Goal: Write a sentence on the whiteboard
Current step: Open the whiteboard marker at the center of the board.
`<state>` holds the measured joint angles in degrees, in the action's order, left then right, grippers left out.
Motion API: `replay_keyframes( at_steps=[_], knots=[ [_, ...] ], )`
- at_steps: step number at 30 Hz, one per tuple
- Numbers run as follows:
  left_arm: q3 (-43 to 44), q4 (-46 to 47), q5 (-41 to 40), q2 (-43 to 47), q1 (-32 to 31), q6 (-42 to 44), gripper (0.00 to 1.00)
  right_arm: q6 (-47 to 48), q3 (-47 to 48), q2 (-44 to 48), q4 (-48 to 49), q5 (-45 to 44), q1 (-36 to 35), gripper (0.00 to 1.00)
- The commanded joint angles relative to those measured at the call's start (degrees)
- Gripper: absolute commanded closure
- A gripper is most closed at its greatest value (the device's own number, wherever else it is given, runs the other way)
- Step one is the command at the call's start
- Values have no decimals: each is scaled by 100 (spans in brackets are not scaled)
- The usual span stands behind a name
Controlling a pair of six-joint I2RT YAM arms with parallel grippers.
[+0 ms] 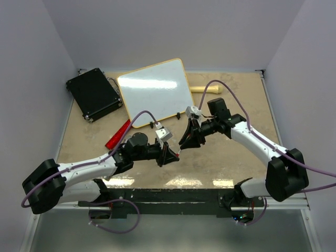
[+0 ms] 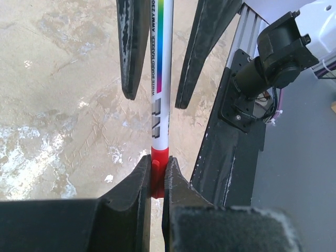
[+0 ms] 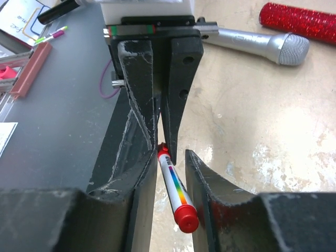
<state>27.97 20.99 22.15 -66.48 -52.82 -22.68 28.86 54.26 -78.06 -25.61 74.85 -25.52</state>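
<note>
We hold a marker [image 2: 161, 79] by one red end in our left gripper [image 2: 158, 159], jaws pinched tight on it. The white barrel with its rainbow stripe runs straight out from those jaws toward our other arm. Our right gripper [image 1: 183, 143] sits around the far part of the same marker with its jaws only narrowly apart. The right wrist view shows a thin gap on either side of the barrel, so we are not clamping it there. The marker's other red end pokes out between the right fingers [image 3: 210, 184], just beside one of them. Whether it touches, we cannot tell.

Both grippers meet tip to tip above the near middle of the table [image 1: 220, 157], the marker hanging in the air between them.

The whiteboard [image 1: 154, 93] lies flat at the far middle of the table, well apart from both grippers and turned at a slant. Its face shows plain white with streaks of glare. A black case [image 1: 94, 93] lies just beside its left edge. A red glittery tube [image 1: 118, 135] rests near the board's near left corner, close to our left arm. From the right wrist we also see a silver microphone [image 3: 262, 41] lying just beside that tube.
</note>
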Motion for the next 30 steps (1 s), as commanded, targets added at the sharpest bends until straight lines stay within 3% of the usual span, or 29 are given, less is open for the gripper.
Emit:
replay_keyframes(
  at_steps=[1, 7, 17, 24, 30],
  knots=[
    [323, -7, -132, -6, 35, 220, 100, -83, 102, -148, -14, -102, -120, 67],
    [350, -122, -255, 65, 35, 299, 100, 445, 340, -420, -656, -120, -269, 62],
    [341, -104, -282, 12, 35, 352, 100, 480, 392, -464, -779, 82, -331, 71],
    [297, -122, -255, 38, 26, 387, 100, 313, 436, -491, -709, 197, -322, 62],
    [236, -113, -238, 39, 26, 387, 100, 208, 436, -491, -639, 214, -314, 60]
  ],
)
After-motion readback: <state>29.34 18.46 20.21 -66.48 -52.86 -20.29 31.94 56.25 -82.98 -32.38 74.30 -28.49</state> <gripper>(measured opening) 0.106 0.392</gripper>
